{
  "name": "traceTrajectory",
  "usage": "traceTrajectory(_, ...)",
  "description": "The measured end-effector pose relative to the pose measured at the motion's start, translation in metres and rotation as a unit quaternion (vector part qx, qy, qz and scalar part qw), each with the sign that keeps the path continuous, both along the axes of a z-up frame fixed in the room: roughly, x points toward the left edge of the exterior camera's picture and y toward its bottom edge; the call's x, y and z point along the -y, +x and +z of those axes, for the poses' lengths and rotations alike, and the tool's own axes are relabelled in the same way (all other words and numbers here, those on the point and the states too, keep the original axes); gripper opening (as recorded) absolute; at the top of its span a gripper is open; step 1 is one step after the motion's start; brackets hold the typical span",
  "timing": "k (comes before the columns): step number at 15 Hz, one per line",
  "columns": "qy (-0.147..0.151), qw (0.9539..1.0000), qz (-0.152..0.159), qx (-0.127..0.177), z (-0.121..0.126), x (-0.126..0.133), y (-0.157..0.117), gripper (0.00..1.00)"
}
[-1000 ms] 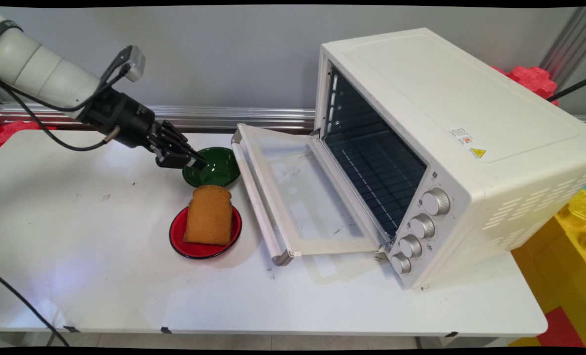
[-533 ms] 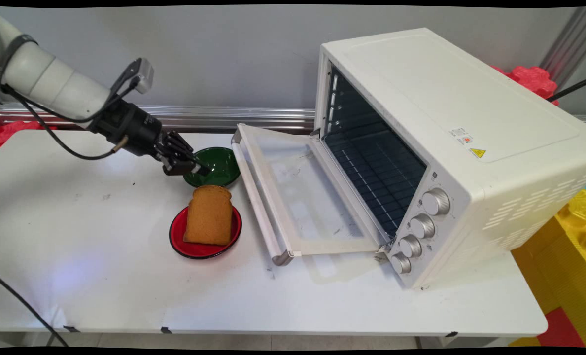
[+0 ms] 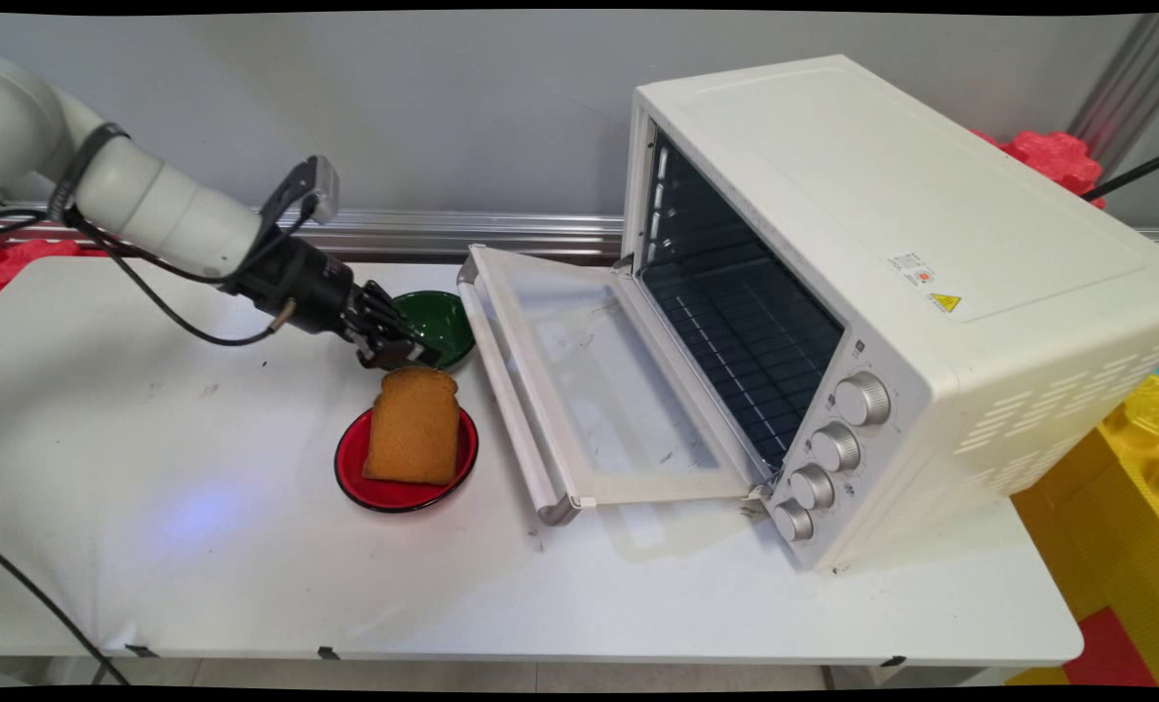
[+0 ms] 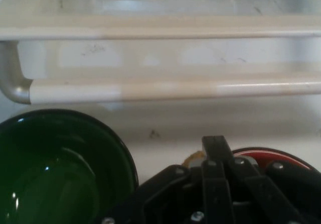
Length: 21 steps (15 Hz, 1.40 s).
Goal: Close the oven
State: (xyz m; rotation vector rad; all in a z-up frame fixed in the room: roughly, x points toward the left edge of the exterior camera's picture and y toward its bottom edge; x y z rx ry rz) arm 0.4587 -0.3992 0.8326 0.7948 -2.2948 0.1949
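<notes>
The gripper (image 3: 405, 353) was seen low over the white table (image 3: 199, 507), reaching in from the left and set between two dishes: the green bowl (image 3: 440, 327) lay just behind and to the right of it, and the red plate (image 3: 402, 487) with its slice of toast (image 3: 413, 425) lay just in front of it, on the near side. The toast's top crust was almost touched by the gripper, and its long axis ran from that crust toward the near edge of the table, away from the claw. In the hand view the black fingers were made out close together, rising between the green bowl (image 4: 55, 169) and the red plate (image 4: 273, 156), the claw shut; nothing was seen held. Further right of the toast, the toaster oven's open door (image 3: 589, 380) lay flat, its handle (image 4: 170, 89) running across ahead of the gripper, with the toaster oven (image 3: 891, 273) beyond. Compared with a second earlier, the gripper had been carried from the bowl's left rim down and rightward toward the toast; the dishes, the toast and the oven had not been moved.
</notes>
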Motion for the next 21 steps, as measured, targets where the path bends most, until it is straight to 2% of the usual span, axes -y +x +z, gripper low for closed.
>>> traceTrajectory(8, -0.012, 0.9999, 0.004, -0.01, -0.031, 0.009, -0.02, 0.0)
traceTrajectory(21, -0.019, 0.9997, 0.004, -0.015, -0.053, 0.013, -0.035, 0.0)
